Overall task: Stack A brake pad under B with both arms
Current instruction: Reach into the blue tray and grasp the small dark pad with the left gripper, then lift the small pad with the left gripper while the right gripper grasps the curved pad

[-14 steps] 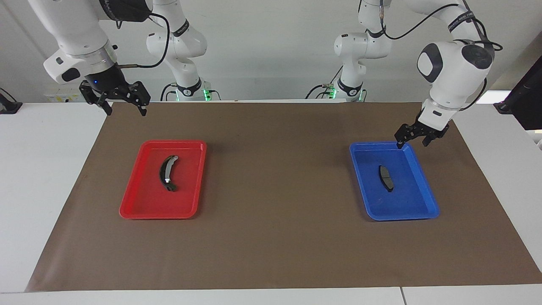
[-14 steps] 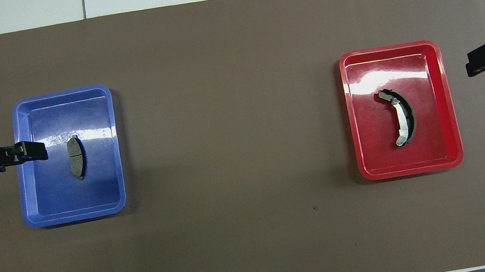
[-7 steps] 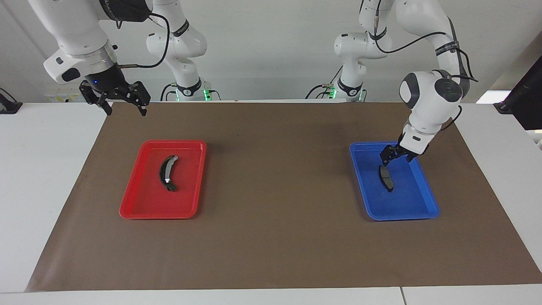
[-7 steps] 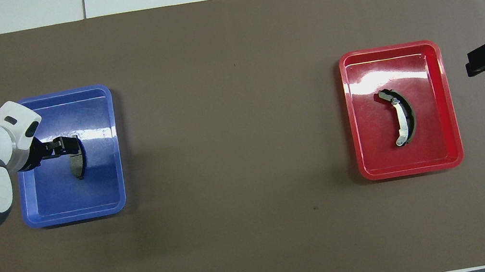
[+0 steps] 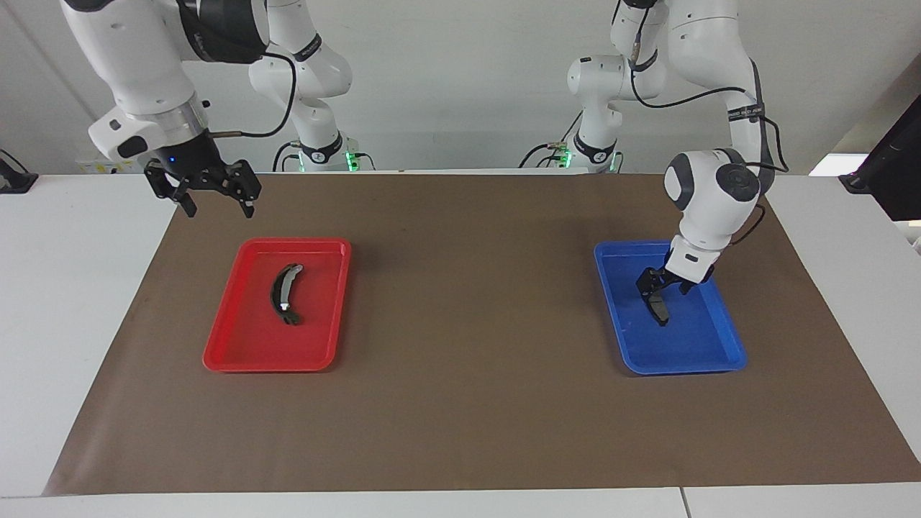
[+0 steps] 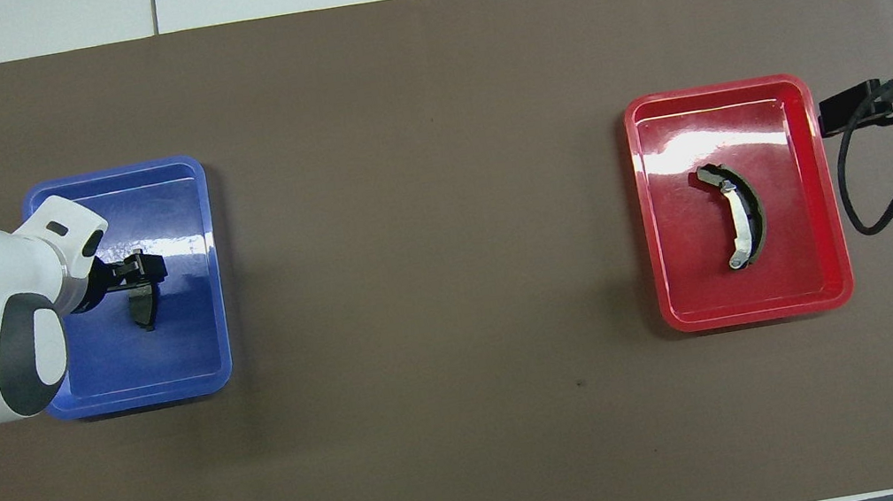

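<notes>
Brown mat (image 5: pixel 468 403): matt, paper-like sheet, smooth, lying flat with no sheen.
Table (image 5: pixel 72 288) around it: smooth white surface, faintly satin.
Blue tray (image 6: pixel 202 262): glossy moulded plastic, bright highlights across its floor in the overhead view.
Red tray (image 6: pixel 828 226): same glossy plastic, a broad white glare patch near its end farther from the robots.
Short pad (image 6: pixel 144 309): dark grey, dull, looks slightly rough, no reflections.
Curved pad (image 6: pixel 739 222): dark matt lining with a pale strip of bare, silvery metal along the arc.
Arm shells (image 5: pixel 709 205): smooth white plastic, semi-gloss, with grey caps.
Both end effectors, left (image 5: pixel 660 290) and right (image 5: pixel 214 206): black, matt finish.
</notes>
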`<state>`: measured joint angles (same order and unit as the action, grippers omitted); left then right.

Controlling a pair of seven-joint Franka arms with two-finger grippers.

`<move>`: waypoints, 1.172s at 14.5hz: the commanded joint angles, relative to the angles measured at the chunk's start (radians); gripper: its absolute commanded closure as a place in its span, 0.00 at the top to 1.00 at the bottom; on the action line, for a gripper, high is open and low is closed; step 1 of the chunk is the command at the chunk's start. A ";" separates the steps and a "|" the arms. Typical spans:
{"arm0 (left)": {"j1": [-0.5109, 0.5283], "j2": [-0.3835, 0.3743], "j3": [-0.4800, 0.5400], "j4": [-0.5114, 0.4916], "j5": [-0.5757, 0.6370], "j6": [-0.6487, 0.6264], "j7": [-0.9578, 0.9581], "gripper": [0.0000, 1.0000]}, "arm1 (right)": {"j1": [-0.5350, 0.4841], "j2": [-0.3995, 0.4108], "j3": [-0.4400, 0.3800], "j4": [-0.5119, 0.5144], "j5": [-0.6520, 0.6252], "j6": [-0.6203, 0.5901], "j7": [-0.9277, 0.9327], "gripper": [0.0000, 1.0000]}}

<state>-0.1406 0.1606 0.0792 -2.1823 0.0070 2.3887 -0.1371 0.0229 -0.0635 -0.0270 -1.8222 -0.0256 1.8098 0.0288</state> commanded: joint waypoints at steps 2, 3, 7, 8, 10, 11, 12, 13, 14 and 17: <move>-0.016 0.020 0.010 -0.020 -0.004 0.043 -0.001 0.87 | -0.008 0.028 0.002 -0.146 0.038 0.143 -0.091 1.00; -0.016 0.020 0.010 -0.020 -0.004 0.041 0.004 0.73 | -0.008 0.030 0.002 -0.202 0.061 0.210 -0.125 1.00; -0.005 0.019 0.010 -0.019 0.004 0.032 0.163 0.10 | -0.006 0.068 0.002 -0.457 0.069 0.578 -0.217 1.00; -0.004 0.019 0.010 -0.016 0.004 0.030 0.174 0.05 | -0.009 0.085 0.001 -0.480 0.069 0.627 -0.245 1.00; -0.011 0.005 0.011 0.001 0.004 0.012 0.175 0.01 | -0.035 0.123 0.001 -0.483 0.069 0.652 -0.279 1.00; -0.017 -0.001 0.011 0.033 0.004 -0.034 0.175 0.01 | -0.035 0.134 0.002 -0.491 0.069 0.672 -0.279 1.00; -0.019 -0.004 0.007 0.092 0.004 -0.107 0.174 0.01 | -0.035 0.134 0.001 -0.506 0.069 0.690 -0.280 1.00; -0.034 -0.004 0.005 0.145 0.004 -0.159 0.172 0.01 | -0.037 0.143 0.001 -0.519 0.069 0.703 -0.279 0.99; -0.080 0.005 0.007 0.204 0.004 -0.210 0.169 0.01 | -0.040 0.166 0.001 -0.523 0.069 0.720 -0.277 0.99; -0.201 0.014 0.005 0.243 -0.004 -0.188 0.087 0.01 | -0.040 0.174 0.001 -0.526 0.069 0.723 -0.273 0.94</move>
<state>-0.2575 0.1683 0.0759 -1.9584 0.0075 2.1979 0.0080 -0.0068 0.1122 -0.0300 -2.3361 0.0227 2.5159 -0.2185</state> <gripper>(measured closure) 0.639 0.026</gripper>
